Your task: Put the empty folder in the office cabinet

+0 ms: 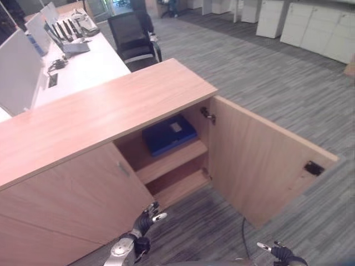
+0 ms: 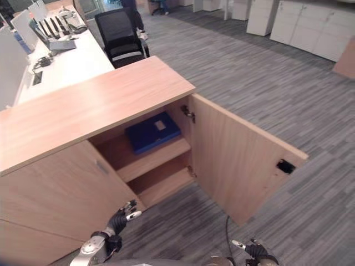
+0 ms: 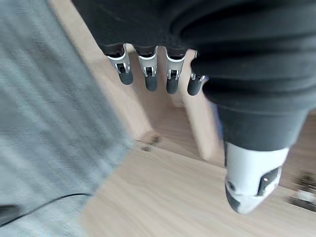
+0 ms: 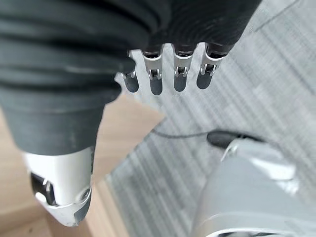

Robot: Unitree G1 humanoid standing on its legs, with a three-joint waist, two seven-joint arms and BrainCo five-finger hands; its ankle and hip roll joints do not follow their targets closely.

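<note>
A low wooden cabinet [image 1: 100,111] stands with its right door [image 1: 260,160] swung wide open. A blue folder [image 1: 168,133] lies flat on the upper shelf inside; the lower shelf [image 1: 177,188] is bare. My left hand [image 1: 143,221] hovers low in front of the closed left door, fingers [image 3: 148,74] straight and holding nothing. My right hand [image 1: 280,253] is low over the carpet, below the open door, its fingers [image 4: 155,79] also straight and empty.
Behind the cabinet is a white desk [image 1: 83,64] with monitors and a black office chair [image 1: 133,36]. White cabinets [image 1: 316,27] line the far right. Grey carpet [image 1: 266,77] spreads right of the open door.
</note>
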